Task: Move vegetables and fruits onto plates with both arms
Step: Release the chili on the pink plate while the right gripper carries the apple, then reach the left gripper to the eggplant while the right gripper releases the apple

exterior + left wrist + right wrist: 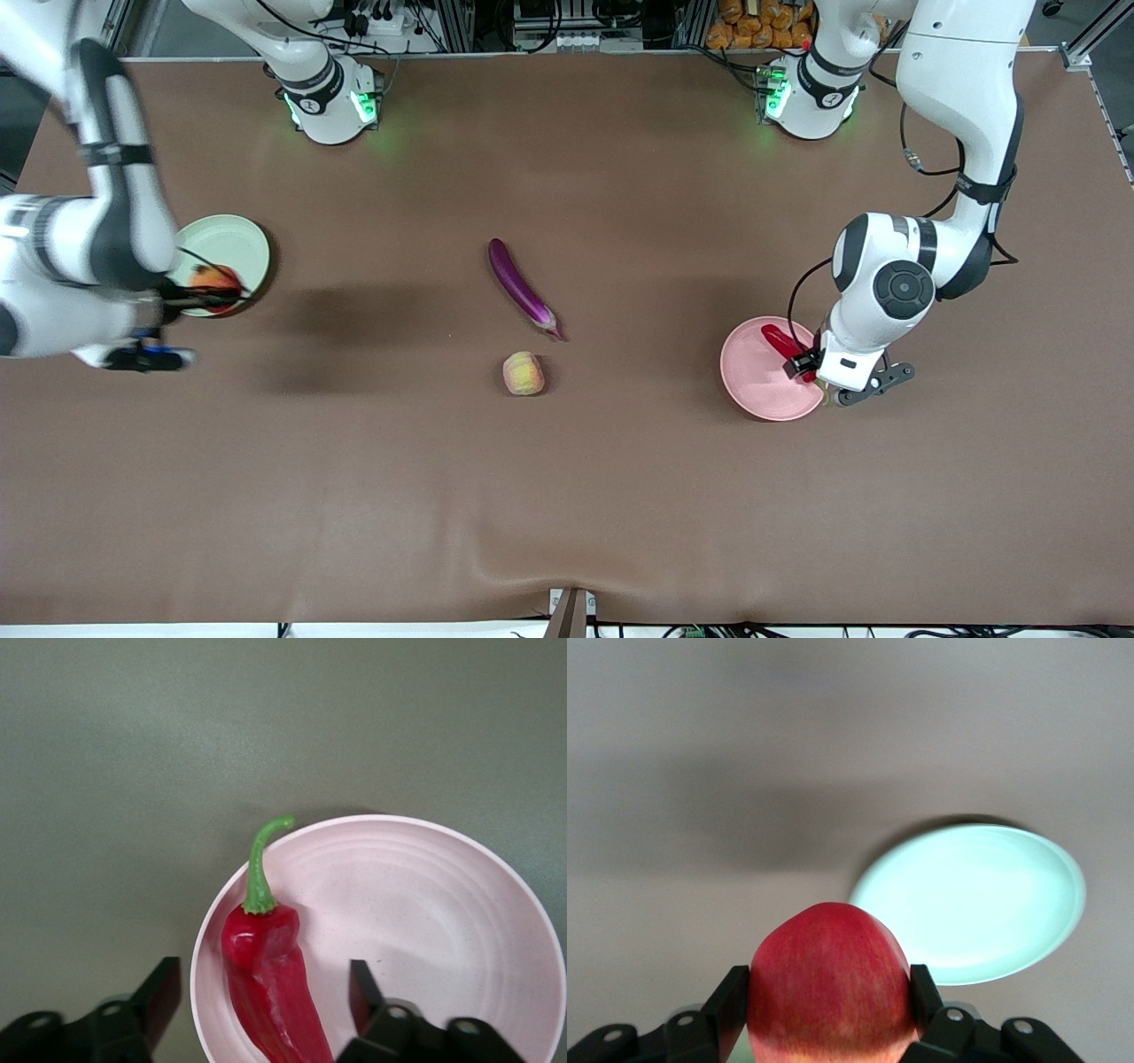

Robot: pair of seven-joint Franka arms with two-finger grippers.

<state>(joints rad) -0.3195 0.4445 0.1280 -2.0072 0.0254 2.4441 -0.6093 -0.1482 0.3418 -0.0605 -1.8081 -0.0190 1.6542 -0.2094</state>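
My right gripper (pixel 211 291) is shut on the red-orange fruit (pixel 213 281) and holds it in the air over the edge of the pale green plate (pixel 226 241). In the right wrist view the fruit (pixel 828 979) fills the jaws, and the green plate (pixel 974 904) lies bare below. My left gripper (pixel 802 363) is open low over the pale pink plate (pixel 760 383). The red chili pepper (pixel 266 979) lies on the pink plate (pixel 443 930) between the spread fingers (pixel 159 992), untouched. The purple eggplant (pixel 521 285) and the peach-like fruit (pixel 524 373) lie mid-table.
The brown table cover (pixel 567 496) has a crease near the front edge. The arm bases (pixel 332 102) stand along the edge farthest from the front camera. The eggplant and the peach-like fruit lie close together, the peach-like fruit nearer to the front camera.
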